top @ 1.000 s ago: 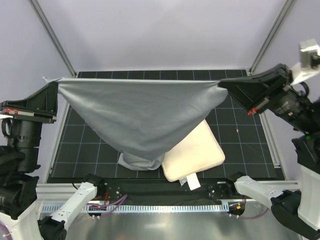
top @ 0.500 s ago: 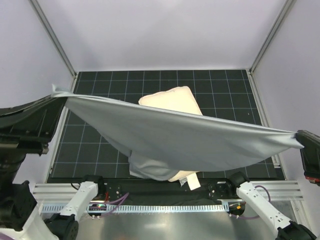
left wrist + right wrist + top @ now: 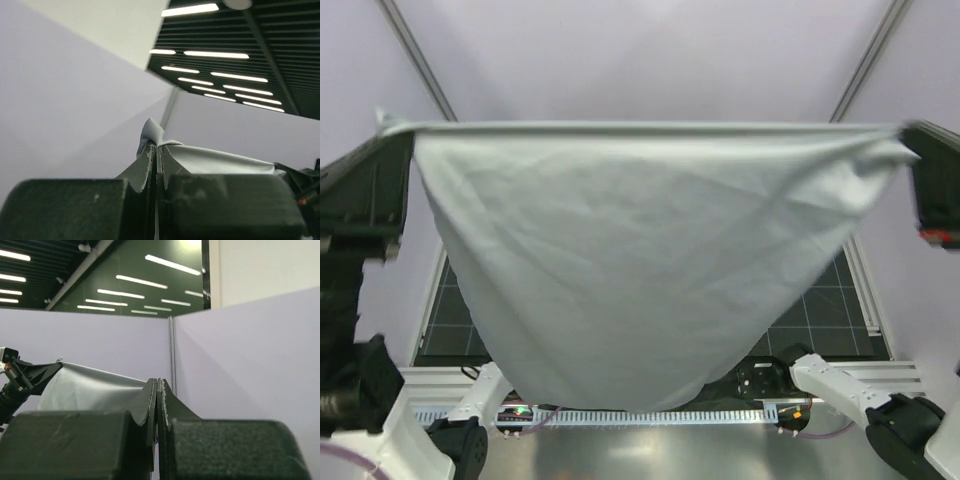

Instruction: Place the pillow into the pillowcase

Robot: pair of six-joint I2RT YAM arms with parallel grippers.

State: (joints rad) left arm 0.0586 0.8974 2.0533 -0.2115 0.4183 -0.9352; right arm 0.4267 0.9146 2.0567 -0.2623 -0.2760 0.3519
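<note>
The left tool (image 3: 154, 152) and right tool (image 3: 157, 387) each clamp a top corner of the pillowcase (image 3: 640, 260), its long edge stretched level between them, cloth hanging below both.

The pillowcase (image 3: 630, 260) is a thin blue-grey sack, softly creased, hanging in the air as a broad curtain that fills most of the top view. Its upper edge is pulled taut and nearly level between its two top corners (one pinched flat in the left gripper (image 3: 154, 150), the other in the right gripper (image 3: 157, 386)), with a small tuft of cloth poking past the left pinch. Below that edge the cloth sags, narrowing to a rounded low point near the bottom middle.
</note>
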